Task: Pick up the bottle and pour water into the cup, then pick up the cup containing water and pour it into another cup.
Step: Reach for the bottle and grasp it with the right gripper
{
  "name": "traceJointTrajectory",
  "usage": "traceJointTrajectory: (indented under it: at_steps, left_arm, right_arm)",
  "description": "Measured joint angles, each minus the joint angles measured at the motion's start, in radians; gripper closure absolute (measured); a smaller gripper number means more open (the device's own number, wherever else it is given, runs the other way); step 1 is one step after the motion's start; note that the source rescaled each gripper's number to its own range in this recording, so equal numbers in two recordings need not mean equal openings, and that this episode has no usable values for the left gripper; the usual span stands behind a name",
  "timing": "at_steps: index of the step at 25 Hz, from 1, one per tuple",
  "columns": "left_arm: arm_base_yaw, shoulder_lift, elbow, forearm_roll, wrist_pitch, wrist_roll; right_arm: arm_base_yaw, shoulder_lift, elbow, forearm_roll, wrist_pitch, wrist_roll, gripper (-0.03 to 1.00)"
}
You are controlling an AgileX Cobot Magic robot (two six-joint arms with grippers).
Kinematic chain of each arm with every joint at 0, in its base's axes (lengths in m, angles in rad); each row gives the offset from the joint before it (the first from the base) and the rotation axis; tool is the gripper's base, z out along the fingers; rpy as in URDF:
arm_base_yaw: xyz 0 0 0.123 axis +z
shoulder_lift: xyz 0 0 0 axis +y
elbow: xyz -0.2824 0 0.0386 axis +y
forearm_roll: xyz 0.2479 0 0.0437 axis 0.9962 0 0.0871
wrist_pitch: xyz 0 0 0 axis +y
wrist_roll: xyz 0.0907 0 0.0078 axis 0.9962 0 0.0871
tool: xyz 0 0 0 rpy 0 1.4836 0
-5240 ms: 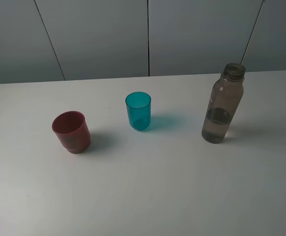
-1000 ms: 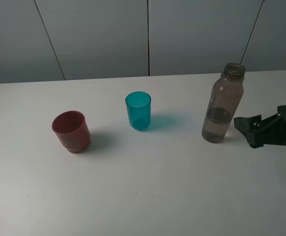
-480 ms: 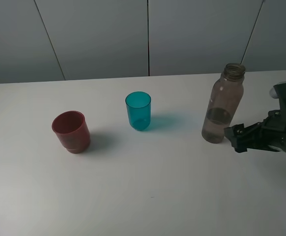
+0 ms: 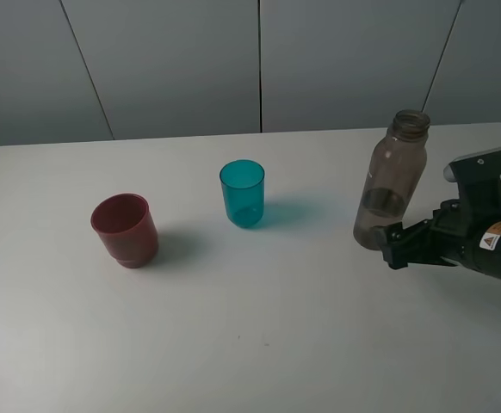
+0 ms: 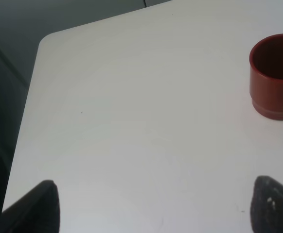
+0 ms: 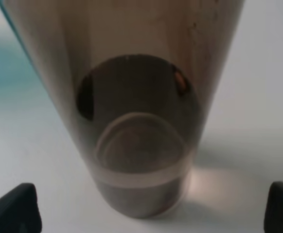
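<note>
Right gripper: jaws apart, tips either side of the base of the smoky bottle, not clamped | smoky bottle: upright on white table, far right, axis vertical, directly ahead of right arm | left gripper: apart, idle | versus half a second ago: right gripper closed in; bottle unmoved.

Reaches in from the right edge of the high view with the black right arm, forearm low and roughly level. Points the right claw leftward, jaws spread wide, dark fingertips far apart in the wrist view. Holds the left claw spread as well, its two black tips set wide, seen only from its own wrist camera.
</note>
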Motion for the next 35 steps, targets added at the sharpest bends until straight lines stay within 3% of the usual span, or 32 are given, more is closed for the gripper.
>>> traceJointTrajectory:
  at_steps: [24, 35]
  left_arm:
    - [0.0, 0.0, 0.0, 0.0, 0.0, 0.0]
    - [0.0, 0.0, 0.0, 0.0, 0.0, 0.0]
  right_arm:
    - [0.0, 0.177, 0.002, -0.043, -0.332, 0.016, -0.03]
    - [0.0, 0.229, -0.044, -0.045, -0.379, 0.042, -0.03]
